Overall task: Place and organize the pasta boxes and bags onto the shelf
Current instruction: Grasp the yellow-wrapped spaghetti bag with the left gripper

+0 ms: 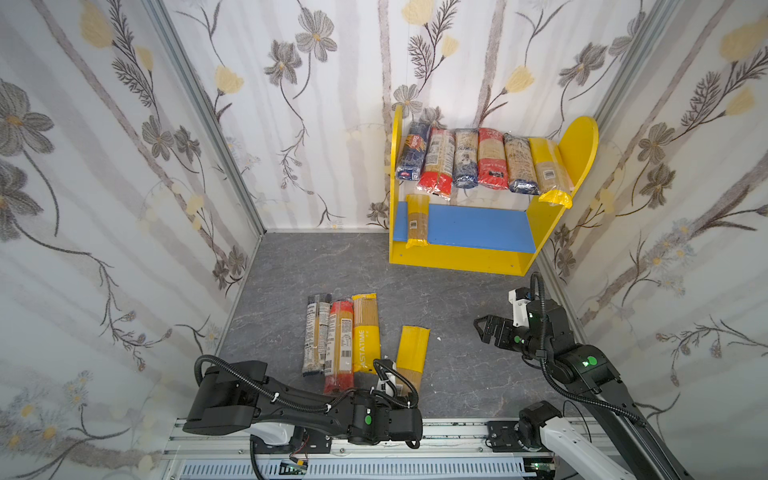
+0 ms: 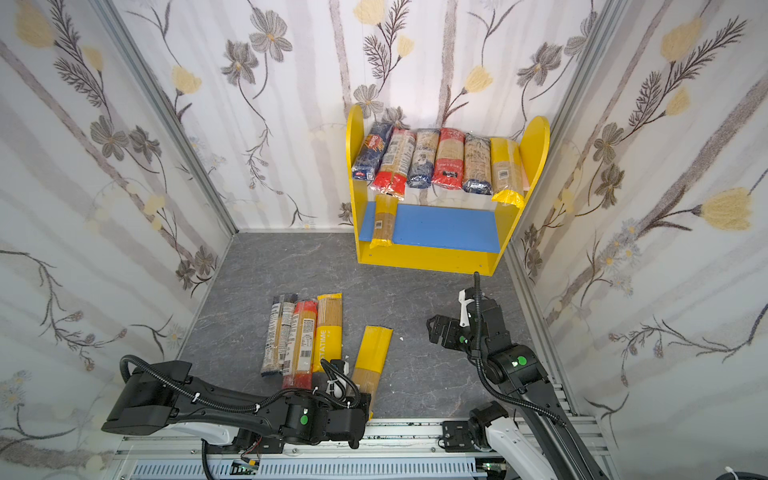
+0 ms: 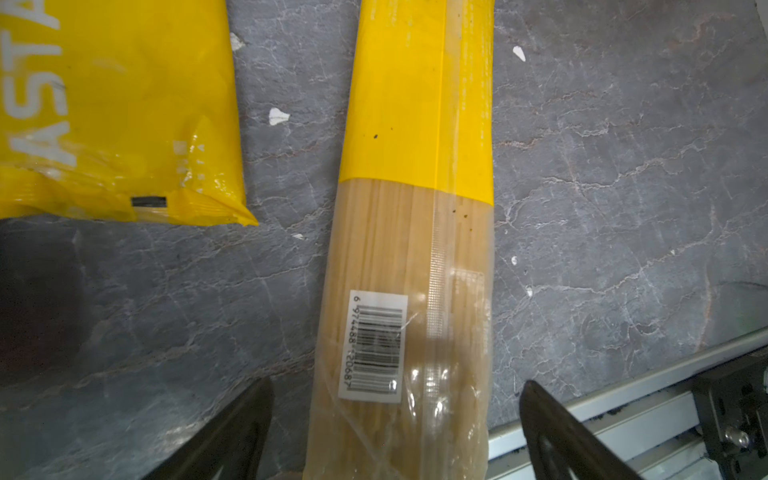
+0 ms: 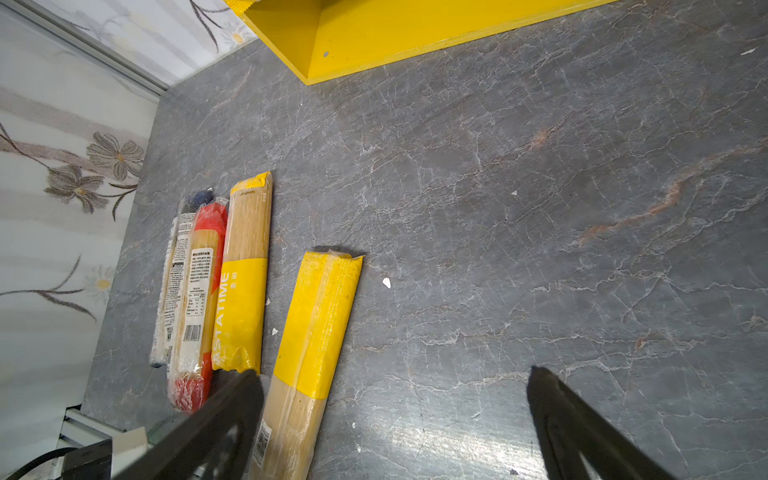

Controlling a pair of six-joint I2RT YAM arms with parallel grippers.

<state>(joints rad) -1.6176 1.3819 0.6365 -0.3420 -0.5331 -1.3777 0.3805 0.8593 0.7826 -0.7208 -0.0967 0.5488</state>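
Yellow shelf (image 1: 461, 257) sits far right. Top tier: row of six pkts (image 1: 465, 158). Blue lower board (image 1: 478, 226): single pkt (image 1: 417, 224) at its left end. So approx 7 done, 4 left on the grey table (image 1: 457, 299): three pkts (image 1: 340, 336) side by side near centre, and a lone yellow pkt (image 3: 415, 166) just right of them, tilted. Left gripper (image 3: 397, 384) hangs low over that pkt's near end, jaws wide, one each side, no grip yet. Right gripper (image 1: 482, 330) hovers over bare table at right, jaws wide, empty.

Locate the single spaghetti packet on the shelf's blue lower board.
In both top views the spaghetti packet lies at the left end of the blue lower board, next to the left side panel, its near end overhanging the front edge.
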